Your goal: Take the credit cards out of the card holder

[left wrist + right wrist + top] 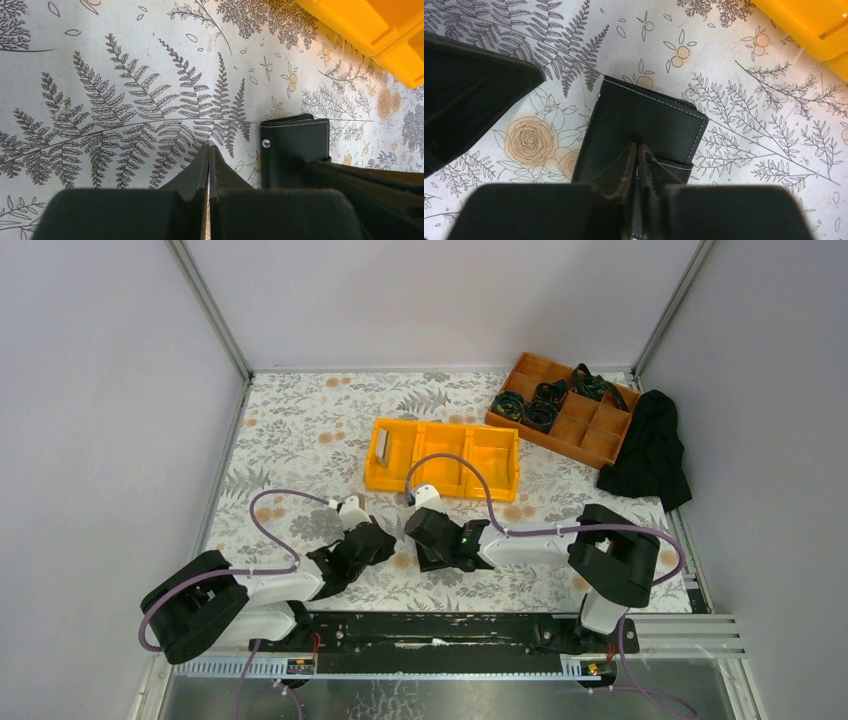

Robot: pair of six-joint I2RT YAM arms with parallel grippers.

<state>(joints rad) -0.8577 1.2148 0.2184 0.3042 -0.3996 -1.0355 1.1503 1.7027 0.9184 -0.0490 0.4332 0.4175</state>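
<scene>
The black card holder point(432, 562) lies closed and flat on the patterned table, under my right gripper point(424, 540). In the right wrist view my right gripper point(637, 146) is shut, its tips over the holder's stitched cover point(644, 117); I cannot tell whether they touch it. My left gripper point(385, 543) is shut and empty beside the holder's left edge. In the left wrist view it point(208, 146) points past the holder point(295, 145). One pale grey card point(382, 445) stands in the left compartment of the yellow bin point(442, 486). No other cards show.
The yellow bin's corner shows in both wrist views point(380, 30) point(814, 25). A brown divided tray point(600, 443) with black coiled items point(525, 408) stands at the back right. A black cloth point(650, 455) lies beside it. Walls close in the table on three sides.
</scene>
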